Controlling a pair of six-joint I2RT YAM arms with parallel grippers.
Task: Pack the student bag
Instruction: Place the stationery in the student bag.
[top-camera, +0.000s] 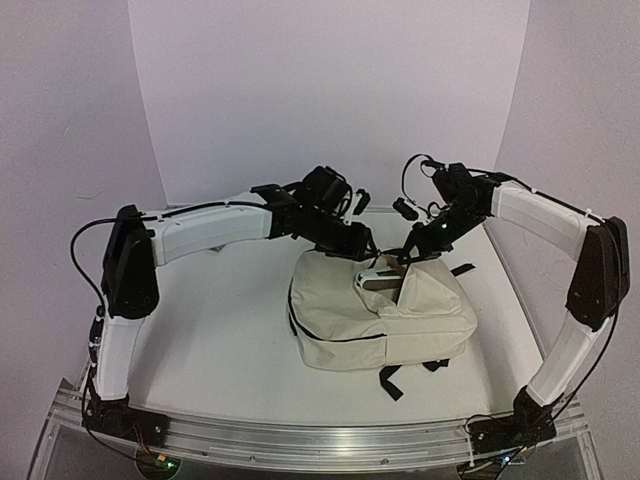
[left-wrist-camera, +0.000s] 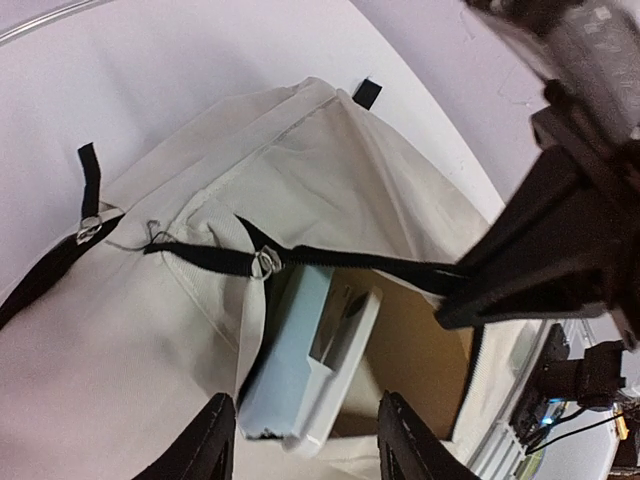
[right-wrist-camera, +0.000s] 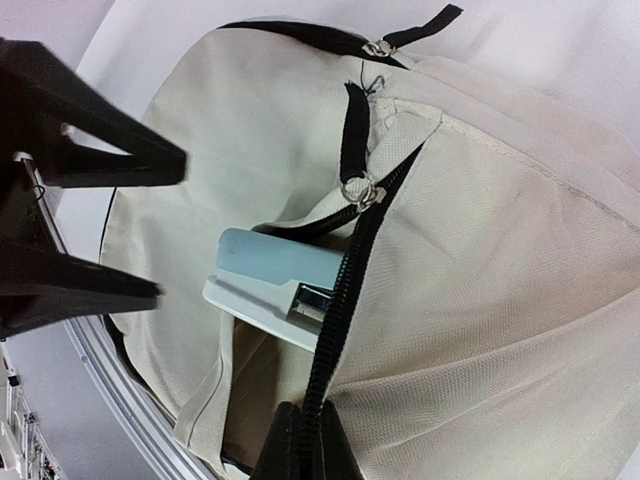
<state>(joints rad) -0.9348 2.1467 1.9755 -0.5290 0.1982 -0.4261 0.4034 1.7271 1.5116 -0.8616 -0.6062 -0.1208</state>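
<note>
I see the student bag (top-camera: 400, 320) lying centre-right on the table (top-camera: 230, 340). My right jaws are clamped on its zipper edge (right-wrist-camera: 335, 330); my left jaws stand part-open short of the pale blue stapler (left-wrist-camera: 290, 360) in its mouth.

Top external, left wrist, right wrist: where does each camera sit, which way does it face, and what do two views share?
Top external: above and behind the arms, facing down and forward at the student bag; both arms show.
Left wrist: on the left arm, looking into the bag's mouth at a pale blue stapler; the open left gripper frames it.
Right wrist: on the right arm, looking along the zipper; the right gripper is shut on the bag there.
Shared: both wrist views show the stapler and the opposite gripper.
</note>
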